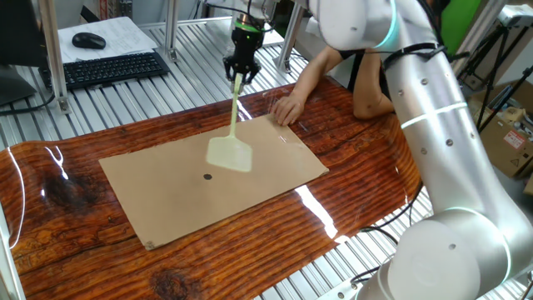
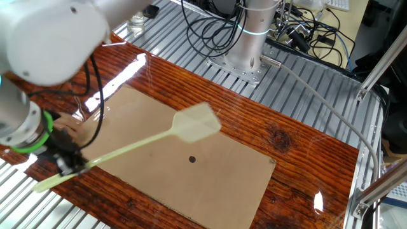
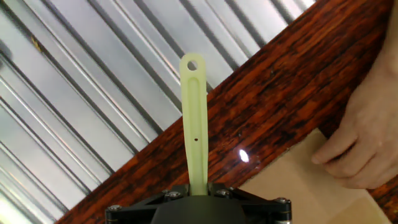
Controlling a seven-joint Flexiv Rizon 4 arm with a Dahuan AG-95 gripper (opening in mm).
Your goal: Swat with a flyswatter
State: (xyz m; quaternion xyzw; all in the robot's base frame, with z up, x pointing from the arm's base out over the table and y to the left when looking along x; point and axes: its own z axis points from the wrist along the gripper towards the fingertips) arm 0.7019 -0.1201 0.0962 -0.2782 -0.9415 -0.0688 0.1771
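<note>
The pale yellow-green flyswatter [image 1: 232,137] slants down from my gripper [image 1: 239,73], which is shut on its handle near the end. Its mesh head [image 2: 197,123] hovers over the brown cardboard sheet [image 2: 210,175], just above and beside a small dark spot [image 2: 192,159] on the sheet. In the other fixed view my gripper [image 2: 68,162] sits at the sheet's near left edge with the handle end sticking out behind it. The hand view shows the handle's holed end [image 3: 193,112] rising from between the jaws.
A person's hand [image 1: 290,107] rests on the sheet's far corner, also in the hand view [image 3: 360,152]. A keyboard [image 1: 112,68] and mouse [image 1: 88,40] lie at the back left. Cables and the arm base [image 2: 245,60] stand beyond the wooden table [image 2: 299,143].
</note>
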